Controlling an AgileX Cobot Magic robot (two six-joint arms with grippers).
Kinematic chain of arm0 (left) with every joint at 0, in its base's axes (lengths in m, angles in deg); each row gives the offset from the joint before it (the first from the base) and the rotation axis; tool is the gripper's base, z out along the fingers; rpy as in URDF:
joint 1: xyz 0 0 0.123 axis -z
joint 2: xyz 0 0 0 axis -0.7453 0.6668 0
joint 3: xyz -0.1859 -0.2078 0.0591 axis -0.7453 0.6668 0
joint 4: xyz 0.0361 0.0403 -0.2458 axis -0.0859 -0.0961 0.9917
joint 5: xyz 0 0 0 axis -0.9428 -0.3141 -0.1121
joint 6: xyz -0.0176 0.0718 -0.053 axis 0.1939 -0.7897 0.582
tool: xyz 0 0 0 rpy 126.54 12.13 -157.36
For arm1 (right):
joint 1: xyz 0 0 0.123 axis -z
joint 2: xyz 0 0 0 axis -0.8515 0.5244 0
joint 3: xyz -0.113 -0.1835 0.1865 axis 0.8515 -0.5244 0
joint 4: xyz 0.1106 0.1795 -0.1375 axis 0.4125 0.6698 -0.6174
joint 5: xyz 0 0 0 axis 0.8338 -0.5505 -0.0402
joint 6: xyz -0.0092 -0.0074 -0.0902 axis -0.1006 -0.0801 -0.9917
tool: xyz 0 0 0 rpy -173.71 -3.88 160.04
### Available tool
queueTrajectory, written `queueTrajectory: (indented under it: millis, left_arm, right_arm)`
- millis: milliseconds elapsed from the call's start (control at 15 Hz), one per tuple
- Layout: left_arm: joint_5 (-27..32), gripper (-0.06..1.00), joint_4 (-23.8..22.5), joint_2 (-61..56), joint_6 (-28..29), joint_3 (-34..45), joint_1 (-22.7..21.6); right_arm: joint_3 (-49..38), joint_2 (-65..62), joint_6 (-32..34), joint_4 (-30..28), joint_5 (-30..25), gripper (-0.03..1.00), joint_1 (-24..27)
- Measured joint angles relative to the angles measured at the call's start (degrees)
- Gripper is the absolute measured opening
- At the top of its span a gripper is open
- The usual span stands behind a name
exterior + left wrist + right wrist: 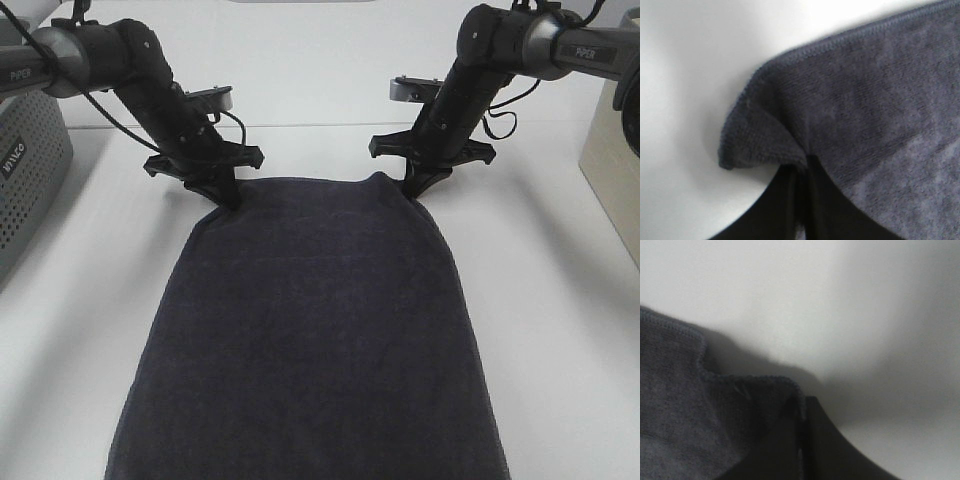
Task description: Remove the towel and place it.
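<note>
— Progress check, please: where does the towel (310, 330) sit?

— It lies spread flat on the white tabletop (560, 300), filling the middle of the high view from about 12 o'clock down past the edge at 6 o'clock. Only its two far corners are disturbed.

— And the fingers?

— The left gripper (226, 195) stands at the towel's 11 o'clock corner, the right gripper (412, 187) at its 1 o'clock corner. In both wrist views the black fingers (807, 210) are pressed together with cloth pinched between them; on the left the corner bunches up into a small peak over the tips, and on the right the hemmed edge folds into the closed fingers (805, 440).

— So what counts as done?

— Both corners look gripped, I'd say. That is the reach and the grasp.

— And what is left?

— Nearly everything that matters. The body of the towel rests on the tabletop, not lifted, so the removal proper and the placing are both ahead. Where it should go I cannot tell; a grey perforated basket (25, 160) stands at 9 o'clock, and a pale box (615, 140) at 3 o'clock.
</note>
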Motion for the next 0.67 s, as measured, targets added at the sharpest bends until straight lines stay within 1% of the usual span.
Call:
queueTrajectory:
  millis: [133, 267, 333, 467, 667]
  left_arm:
    - [0.0, 0.01, 0.0, 0.0, -0.6, 0.0, 0.0]
    - [-0.1, 0.01, -1.6, 0.5, -0.9, -2.1, 0.1]
    - [-0.2, 0.01, -2.1, 0.7, -1.0, -2.8, 0.2]
    - [-0.7, 0.01, -4.6, 1.8, -1.0, -7.6, 0.2]
    - [-2.3, 0.01, -5.7, 1.9, -1.0, -12.6, 0.2]
  right_arm:
    - [0.0, 0.0, 0.0, -0.6, 0.9, 0.01, -0.1]
    - [0.5, 0.0, 0.0, -3.6, 3.1, 0.01, -0.1]
    - [1.7, 0.2, 0.0, -6.0, 3.4, 0.01, -0.1]
    - [6.4, 1.0, 0.0, -9.6, 3.4, 0.01, -0.1]
    - [11.1, 1.0, 0.0, -10.9, 4.4, 0.01, -0.1]
